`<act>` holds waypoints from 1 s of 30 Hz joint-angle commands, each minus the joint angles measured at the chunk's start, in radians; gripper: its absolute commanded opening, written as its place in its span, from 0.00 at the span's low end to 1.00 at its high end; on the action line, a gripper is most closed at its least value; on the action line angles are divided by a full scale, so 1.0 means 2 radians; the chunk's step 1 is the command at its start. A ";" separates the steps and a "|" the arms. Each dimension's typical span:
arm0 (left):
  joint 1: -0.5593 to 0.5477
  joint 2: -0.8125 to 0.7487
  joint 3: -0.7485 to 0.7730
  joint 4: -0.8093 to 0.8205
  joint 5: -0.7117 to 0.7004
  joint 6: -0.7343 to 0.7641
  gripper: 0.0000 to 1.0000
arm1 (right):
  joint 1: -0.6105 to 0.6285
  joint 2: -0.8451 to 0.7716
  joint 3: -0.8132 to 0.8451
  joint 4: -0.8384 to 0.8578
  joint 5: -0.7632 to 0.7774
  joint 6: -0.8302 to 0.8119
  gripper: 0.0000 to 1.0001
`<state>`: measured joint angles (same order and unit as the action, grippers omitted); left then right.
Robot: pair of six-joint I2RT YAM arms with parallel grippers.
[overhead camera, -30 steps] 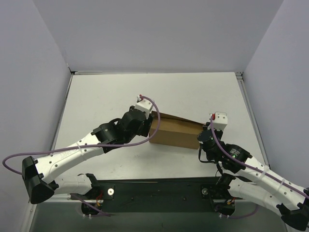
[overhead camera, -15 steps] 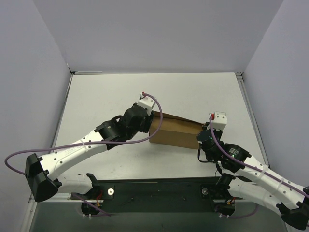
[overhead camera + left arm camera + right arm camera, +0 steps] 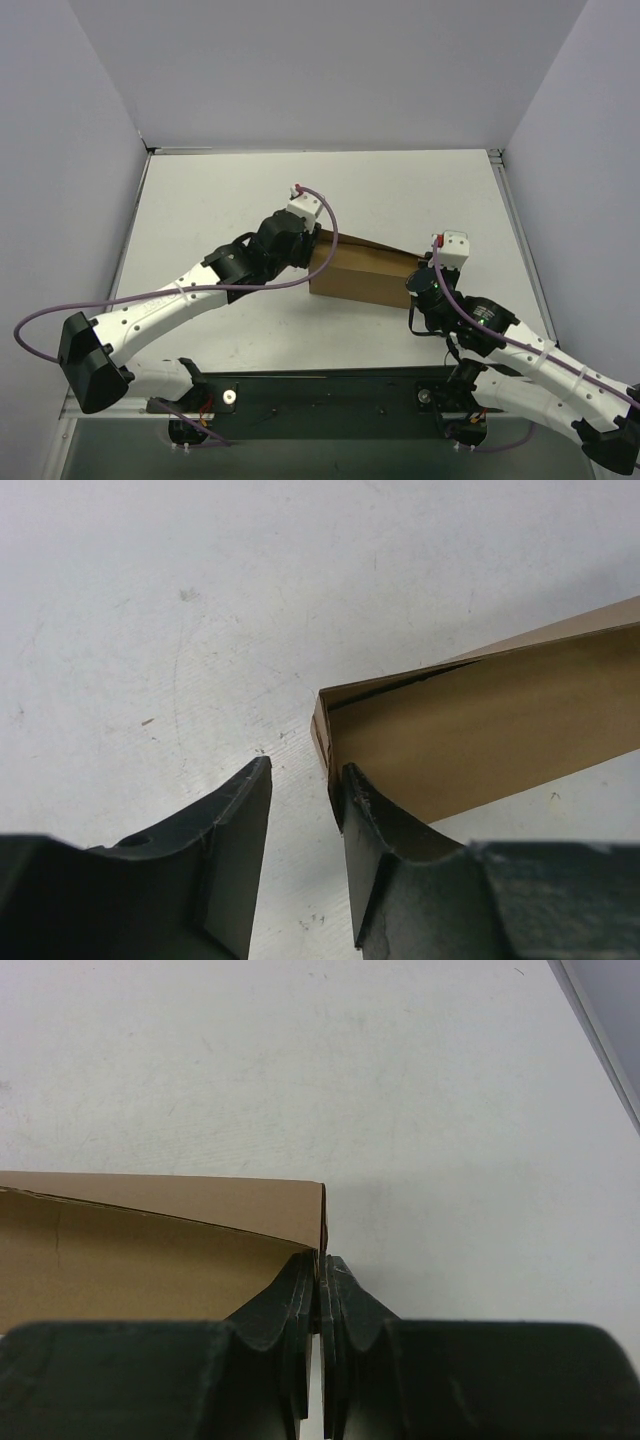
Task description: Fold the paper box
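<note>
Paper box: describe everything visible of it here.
The paper box is plain brown cardboard, unmarked, folded into a shallow rectangular shape lying on the white table. Its top is open, and a thin gap shows at the left end. The right pincer is shut on its right end corner edge. The left pincer is open at its left end, one finger against the near side.

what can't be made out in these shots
Top external: left gripper fingertips, hidden under its own wrist.
Every view: part of the brown cardboard paper box interior, hidden by its sides.
Left wrist: box's far end, cut off by right edge.
Right wrist: box's lower edge, blocked by right gripper.
</note>
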<state>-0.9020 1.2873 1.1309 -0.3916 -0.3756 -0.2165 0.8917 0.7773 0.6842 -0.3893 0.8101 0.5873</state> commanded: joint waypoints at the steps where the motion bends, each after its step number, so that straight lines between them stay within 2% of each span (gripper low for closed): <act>1: 0.002 0.011 0.024 0.029 0.015 0.003 0.41 | 0.004 0.018 -0.005 -0.062 -0.013 0.008 0.00; 6: 0.002 0.015 0.026 0.027 0.014 0.005 0.30 | 0.004 0.018 -0.005 -0.061 -0.013 0.008 0.00; 7: 0.002 0.014 0.024 0.027 0.013 0.007 0.25 | 0.004 0.019 -0.005 -0.062 -0.012 0.006 0.00; 10: 0.001 0.018 0.025 0.026 0.006 0.009 0.21 | 0.004 0.022 -0.005 -0.061 -0.013 0.008 0.00; 17: -0.008 0.020 0.030 0.016 -0.025 0.017 0.22 | 0.004 0.028 -0.003 -0.061 -0.015 0.008 0.00; 21: -0.008 0.013 0.028 0.022 -0.028 0.019 0.26 | 0.004 0.030 -0.002 -0.061 -0.015 0.009 0.00; 30: -0.008 0.005 0.025 0.025 -0.031 0.021 0.26 | 0.004 0.036 0.000 -0.061 -0.016 0.008 0.00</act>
<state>-0.9169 1.3289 1.1366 -0.3843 -0.3977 -0.1940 0.8928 0.8127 0.6994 -0.3874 0.8204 0.5880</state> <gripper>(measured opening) 0.262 0.055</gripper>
